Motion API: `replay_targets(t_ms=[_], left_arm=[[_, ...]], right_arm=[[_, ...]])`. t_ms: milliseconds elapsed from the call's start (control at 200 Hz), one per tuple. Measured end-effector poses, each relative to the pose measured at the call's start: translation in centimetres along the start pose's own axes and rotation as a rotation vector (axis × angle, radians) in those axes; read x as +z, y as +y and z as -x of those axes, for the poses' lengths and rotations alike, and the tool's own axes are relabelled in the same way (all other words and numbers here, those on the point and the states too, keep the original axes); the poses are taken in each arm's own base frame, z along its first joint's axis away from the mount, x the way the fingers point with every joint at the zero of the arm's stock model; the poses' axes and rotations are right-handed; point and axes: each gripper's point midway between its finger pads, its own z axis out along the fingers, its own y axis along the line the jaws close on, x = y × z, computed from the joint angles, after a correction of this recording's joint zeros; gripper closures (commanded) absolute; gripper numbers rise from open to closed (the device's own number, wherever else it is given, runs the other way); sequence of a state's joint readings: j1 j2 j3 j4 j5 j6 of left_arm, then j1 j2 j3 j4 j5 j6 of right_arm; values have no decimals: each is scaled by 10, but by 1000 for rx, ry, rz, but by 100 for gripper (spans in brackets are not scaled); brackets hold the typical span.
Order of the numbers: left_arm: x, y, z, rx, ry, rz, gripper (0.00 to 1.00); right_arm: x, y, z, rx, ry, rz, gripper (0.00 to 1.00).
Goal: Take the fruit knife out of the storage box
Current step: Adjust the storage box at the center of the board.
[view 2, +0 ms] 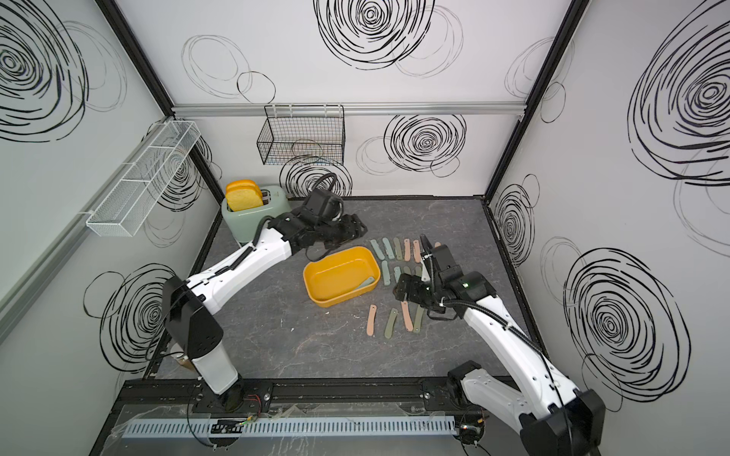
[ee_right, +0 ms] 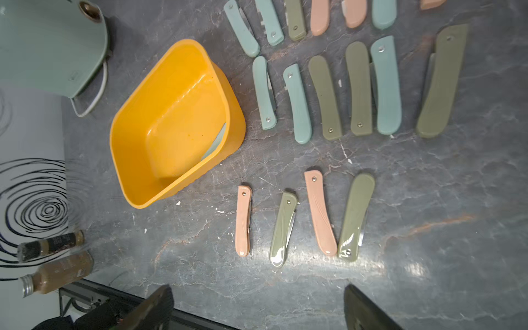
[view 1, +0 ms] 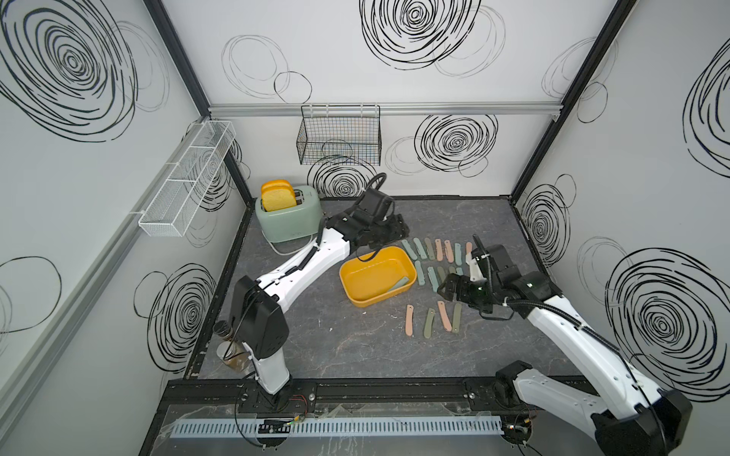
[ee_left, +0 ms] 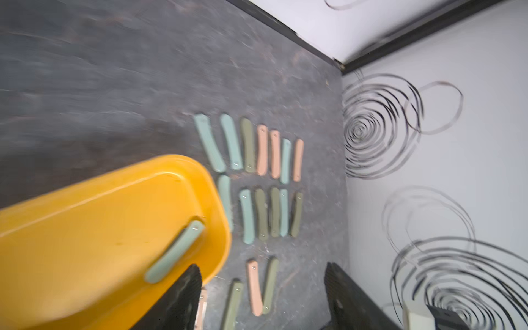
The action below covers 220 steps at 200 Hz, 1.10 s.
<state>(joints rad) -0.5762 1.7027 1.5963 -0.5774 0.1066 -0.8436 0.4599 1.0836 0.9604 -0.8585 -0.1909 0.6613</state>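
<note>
The mustard-yellow storage box (view 1: 367, 276) (view 2: 332, 276) stands mid-table. One teal folded fruit knife (view 1: 401, 285) (view 2: 365, 285) lies inside it, along the front wall, near the right-hand corner. The left wrist view shows box (ee_left: 85, 243) and knife (ee_left: 175, 251) blurred; the right wrist view shows the box (ee_right: 177, 120) with only a sliver of knife (ee_right: 217, 140). My left gripper (view 1: 397, 231) (view 2: 355, 229) (ee_left: 263, 303) hovers behind the box's far edge, open and holding nothing. My right gripper (view 1: 446, 288) (view 2: 401, 290) (ee_right: 257, 308) hangs right of the box, open over the folded knives.
Several folded knives (view 1: 434, 252) in teal, olive and pink lie in rows right of the box and in front of it (view 1: 430, 321). A green toaster with bread (view 1: 286, 217) stands at the back left. Bottles (view 1: 229, 347) stand front left. A black wire basket (view 1: 339, 138) and a white mesh basket (view 1: 185, 181) hang on the walls.
</note>
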Motion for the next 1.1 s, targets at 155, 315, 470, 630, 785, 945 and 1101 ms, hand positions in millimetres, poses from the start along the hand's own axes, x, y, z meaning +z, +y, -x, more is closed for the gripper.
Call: replay_targets(t_ms=[155, 315, 470, 630, 785, 945, 1101], left_arm=[[-39, 95, 24, 20, -112, 182, 25], [-84, 153, 46, 82, -275, 331, 22], [-79, 178, 35, 164, -300, 361, 20], [-77, 232, 38, 116, -304, 427, 17], [-85, 263, 52, 70, -374, 435, 6], [-69, 254, 64, 87, -437, 352, 7], [-17, 230, 70, 124, -371, 287, 14]], right_arm=[[16, 9, 35, -92, -31, -34, 1], [24, 2, 92, -122, -127, -48, 1], [58, -14, 109, -120, -78, -63, 0], [84, -31, 81, -124, 5, -105, 1], [67, -35, 81, -126, -81, -71, 1], [87, -8, 86, -173, -63, -13, 0], [115, 6, 32, -228, 62, -5, 28]])
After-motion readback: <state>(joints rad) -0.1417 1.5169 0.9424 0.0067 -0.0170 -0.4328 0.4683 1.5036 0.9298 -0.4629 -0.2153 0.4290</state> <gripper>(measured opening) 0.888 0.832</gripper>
